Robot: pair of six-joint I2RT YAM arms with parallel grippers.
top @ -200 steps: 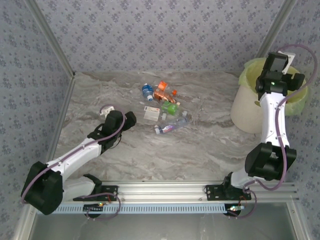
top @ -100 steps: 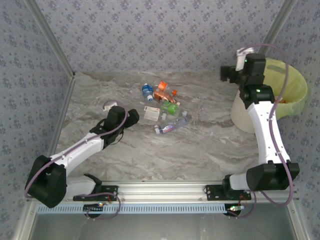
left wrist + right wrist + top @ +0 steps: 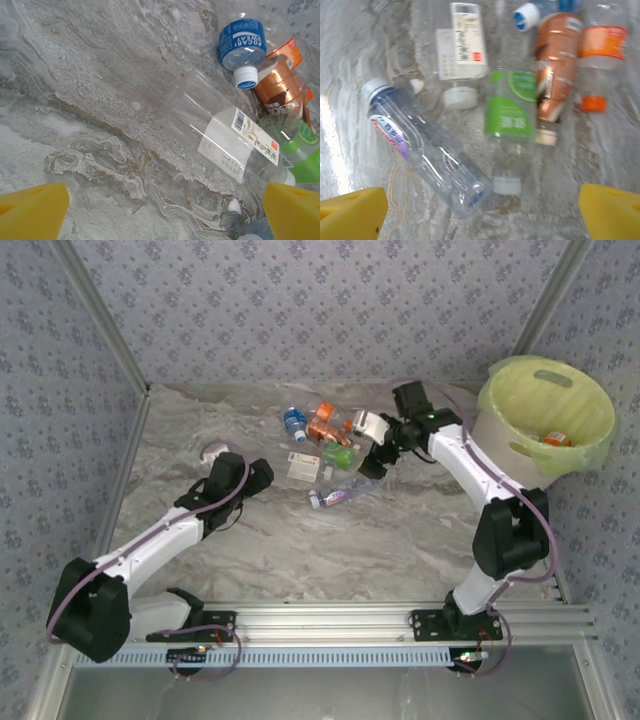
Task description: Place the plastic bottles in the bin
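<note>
Several plastic bottles (image 3: 322,445) lie in a cluster at the table's middle back. My right gripper (image 3: 372,462) hangs open just right of the pile; in its wrist view the gripper (image 3: 480,212) frames a clear purple-labelled bottle (image 3: 425,155) and a green-labelled bottle (image 3: 510,117), with copper (image 3: 555,80), orange-labelled (image 3: 602,45) and white-labelled (image 3: 462,55) bottles beyond. My left gripper (image 3: 262,477) stands open left of the pile, empty (image 3: 162,215); ahead lie a white-labelled clear bottle (image 3: 225,140) and a blue-labelled one (image 3: 241,42). The bin (image 3: 500,455) stands at the right with an orange-labelled bottle (image 3: 557,439) inside.
Patterned walls close the table at the back and sides. An aluminium rail (image 3: 330,620) with both arm bases runs along the near edge. Bare marble (image 3: 400,540) stretches between the pile and the rail.
My right arm has swung from over the bin leftward and down to the bottle pile, gripper empty. The left arm has barely shifted.
</note>
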